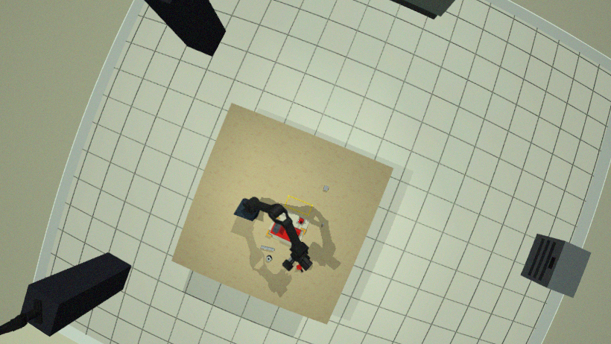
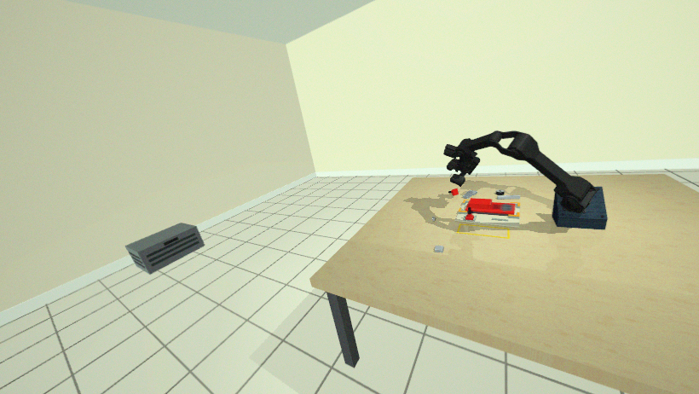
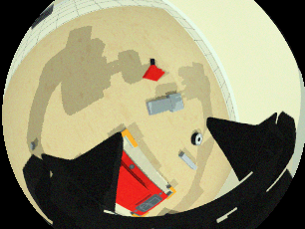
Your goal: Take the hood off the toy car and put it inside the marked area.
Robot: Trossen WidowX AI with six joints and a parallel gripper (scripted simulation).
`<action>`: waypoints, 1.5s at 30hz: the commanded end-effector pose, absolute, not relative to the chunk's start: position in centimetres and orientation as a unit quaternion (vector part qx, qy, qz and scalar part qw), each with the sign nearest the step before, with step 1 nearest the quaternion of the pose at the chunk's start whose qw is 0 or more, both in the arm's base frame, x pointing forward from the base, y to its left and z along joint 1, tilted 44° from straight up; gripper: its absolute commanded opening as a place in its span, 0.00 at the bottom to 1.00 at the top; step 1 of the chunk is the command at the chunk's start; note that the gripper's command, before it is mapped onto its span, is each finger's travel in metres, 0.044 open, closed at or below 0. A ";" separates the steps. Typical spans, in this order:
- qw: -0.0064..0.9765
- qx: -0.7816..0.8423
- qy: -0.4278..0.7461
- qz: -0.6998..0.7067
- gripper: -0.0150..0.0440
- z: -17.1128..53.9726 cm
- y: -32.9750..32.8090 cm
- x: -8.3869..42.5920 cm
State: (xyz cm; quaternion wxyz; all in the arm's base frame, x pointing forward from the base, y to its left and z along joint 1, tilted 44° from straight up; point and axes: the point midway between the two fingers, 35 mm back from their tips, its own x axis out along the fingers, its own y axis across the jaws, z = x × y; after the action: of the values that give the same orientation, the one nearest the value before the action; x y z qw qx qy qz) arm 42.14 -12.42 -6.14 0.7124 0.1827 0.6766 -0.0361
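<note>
One loose red piece [image 2: 454, 192] lies on the desk [image 2: 538, 293] beyond the toy car [image 2: 488, 206], well outside the marked area [image 2: 482, 232]. Jaws wide, holding nothing, hanging above it; hood's removal & placement left

Bright, even light; soft overlapping shadows.
You'll see several arm shadows fan across the table [image 2: 488, 303] toward its left edge. Top view bows grid lines at the borders; wrist view is a coarse, blurred fisheye circle.

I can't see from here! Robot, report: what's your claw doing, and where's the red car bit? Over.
Gripper open, empty, above the table. Small red piece lies just below it, far from the yellow marked area. Toy car between them; loose grey parts nearby.
</note>
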 end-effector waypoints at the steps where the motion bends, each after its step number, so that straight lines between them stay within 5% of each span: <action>1: 0.653 0.212 0.703 0.185 1.00 -3.8 -7.9 35.8; 6: 0.635 0.243 0.678 0.280 1.00 -1.5 -5.8 33.7; 45: 0.635 0.243 0.678 0.280 1.00 -3.2 -4.7 33.6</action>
State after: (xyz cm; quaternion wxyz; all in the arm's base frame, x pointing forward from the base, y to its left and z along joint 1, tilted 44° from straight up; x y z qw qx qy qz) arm 33.72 -5.01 -2.92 0.6372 0.2394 0.6769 0.2801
